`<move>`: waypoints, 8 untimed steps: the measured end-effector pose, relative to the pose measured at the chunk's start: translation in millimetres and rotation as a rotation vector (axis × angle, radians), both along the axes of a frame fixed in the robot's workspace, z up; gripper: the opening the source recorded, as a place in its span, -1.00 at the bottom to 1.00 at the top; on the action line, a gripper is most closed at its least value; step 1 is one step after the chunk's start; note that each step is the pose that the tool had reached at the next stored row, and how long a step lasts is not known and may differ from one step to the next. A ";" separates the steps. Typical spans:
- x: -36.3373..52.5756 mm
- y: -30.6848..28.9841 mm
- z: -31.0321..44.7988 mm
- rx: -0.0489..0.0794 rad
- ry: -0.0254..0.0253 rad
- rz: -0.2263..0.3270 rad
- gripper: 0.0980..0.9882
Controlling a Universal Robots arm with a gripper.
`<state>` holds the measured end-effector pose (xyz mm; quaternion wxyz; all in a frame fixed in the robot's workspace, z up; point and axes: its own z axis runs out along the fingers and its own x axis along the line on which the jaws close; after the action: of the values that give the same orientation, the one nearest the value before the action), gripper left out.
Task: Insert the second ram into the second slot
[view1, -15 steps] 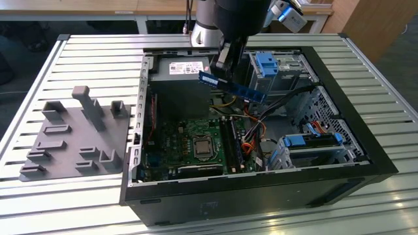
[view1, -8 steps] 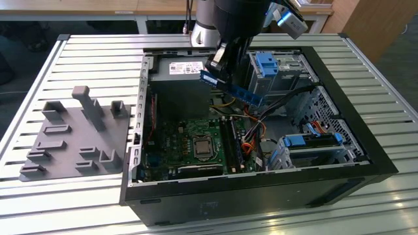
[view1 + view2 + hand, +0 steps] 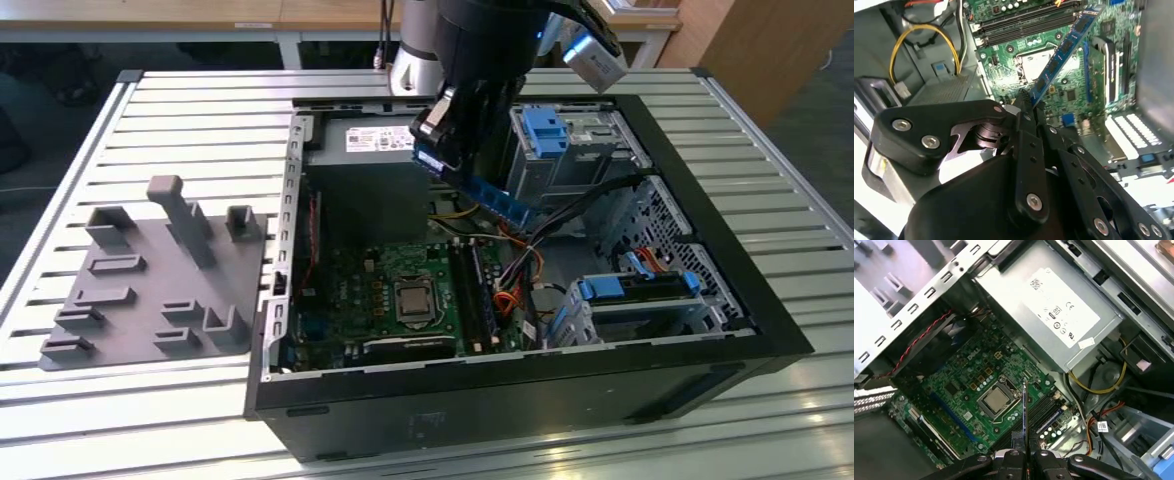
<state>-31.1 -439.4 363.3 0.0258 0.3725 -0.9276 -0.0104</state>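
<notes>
End effector (image 3: 1027, 101) closed tight on one end of the second ram (image 3: 1064, 50), which hangs tilted above the motherboard (image 3: 354, 290) (clear of the memory slots (image 3: 1046, 412)). Risk: lowered askew, the stick could jam against a slot's edge.

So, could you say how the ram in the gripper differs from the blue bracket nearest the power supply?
The second ram is a thin chip-lined board; the blue bracket is chunky plastic. The ram hangs tilted in the gripper over the motherboard; the bracket sits on its cage. Both are blue.
</notes>
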 end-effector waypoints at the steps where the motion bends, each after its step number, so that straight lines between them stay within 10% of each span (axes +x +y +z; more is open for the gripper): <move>1: 0.0 0.0 -0.3 0.000 0.0000 -0.019 -0.90; 8: 0.0 0.0 -2.9 0.000 0.0000 -0.147 -0.90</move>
<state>-31.1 -439.4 360.4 0.0250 0.3036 -0.9524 -0.0122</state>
